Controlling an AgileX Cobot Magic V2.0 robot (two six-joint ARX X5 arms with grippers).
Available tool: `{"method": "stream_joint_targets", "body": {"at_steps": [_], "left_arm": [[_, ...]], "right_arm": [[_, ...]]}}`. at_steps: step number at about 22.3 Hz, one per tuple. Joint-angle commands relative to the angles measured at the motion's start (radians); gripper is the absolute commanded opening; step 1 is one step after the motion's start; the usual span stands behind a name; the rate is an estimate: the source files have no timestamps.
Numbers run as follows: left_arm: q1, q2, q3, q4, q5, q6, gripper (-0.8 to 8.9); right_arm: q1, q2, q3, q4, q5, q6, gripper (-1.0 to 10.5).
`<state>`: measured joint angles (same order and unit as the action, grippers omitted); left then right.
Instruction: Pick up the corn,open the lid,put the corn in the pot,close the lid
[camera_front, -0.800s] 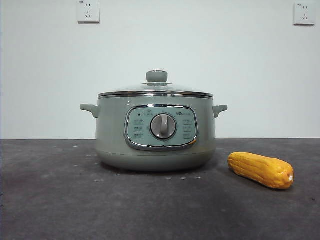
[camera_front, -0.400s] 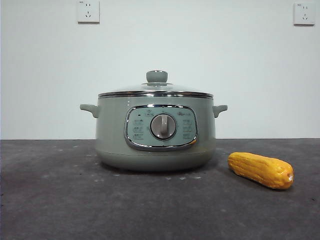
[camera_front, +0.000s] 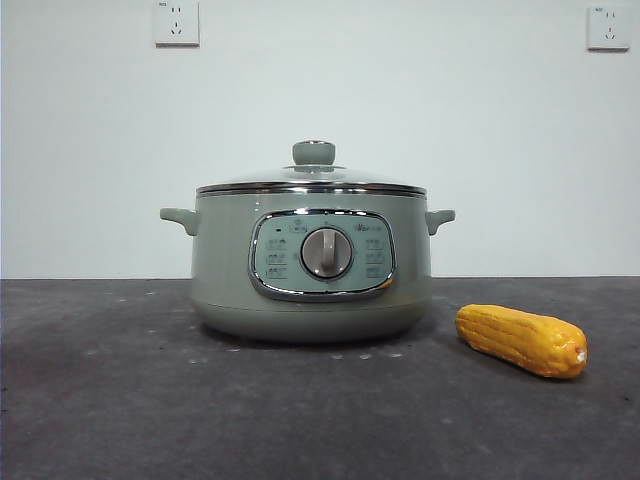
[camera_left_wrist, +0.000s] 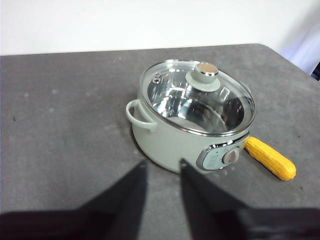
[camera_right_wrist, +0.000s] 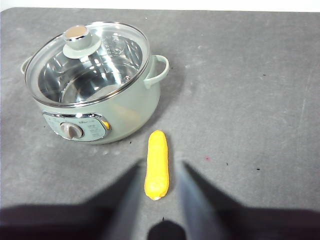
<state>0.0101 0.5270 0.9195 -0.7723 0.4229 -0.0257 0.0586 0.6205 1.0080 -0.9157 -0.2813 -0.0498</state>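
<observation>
Overhead, both arms are hovering: left gripper (camera_left_wrist: 161, 170) slightly open, empty, short of the pot (camera_front: 311, 262); right gripper (camera_right_wrist: 157, 172) slightly open, short of the corn (camera_right_wrist: 157, 164). One pot, one lid (camera_front: 312, 176) sitting closed, one corn lying beside it on the dark table (camera_front: 110, 410). Two wall sockets (camera_front: 176, 22) behind.

pot (camera_front: 312, 290) control panel (camera_front: 322, 254) print too small to read; no other text

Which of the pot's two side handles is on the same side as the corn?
The handle at the front view's right: the corn lies below it on the table; the other handle has none.
</observation>
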Motion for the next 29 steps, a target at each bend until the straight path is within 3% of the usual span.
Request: {"method": "stream_joint_targets", "body": {"at_steps": [1,17,25,29], "left_arm": [[-0.003,0.006,0.024,0.001,0.005,0.011,6.32],[-0.003,0.037,0.079,-0.027,0.004,0.011,6.30],[-0.003,0.039,0.079,-0.036,0.004,0.011,6.30],[-0.003,0.039,0.079,-0.044,0.004,0.011,6.30]], "right_arm": [[0.000,0.000,0.005,0.005,-0.004,-0.005,5.5],[0.000,0.095,0.005,0.003,-0.045,-0.003,5.7],[0.095,0.403,0.005,0.045,-0.037,-0.006,5.7],[0.172,0.604,0.005,0.106,0.036,-0.007,5.7]]}}
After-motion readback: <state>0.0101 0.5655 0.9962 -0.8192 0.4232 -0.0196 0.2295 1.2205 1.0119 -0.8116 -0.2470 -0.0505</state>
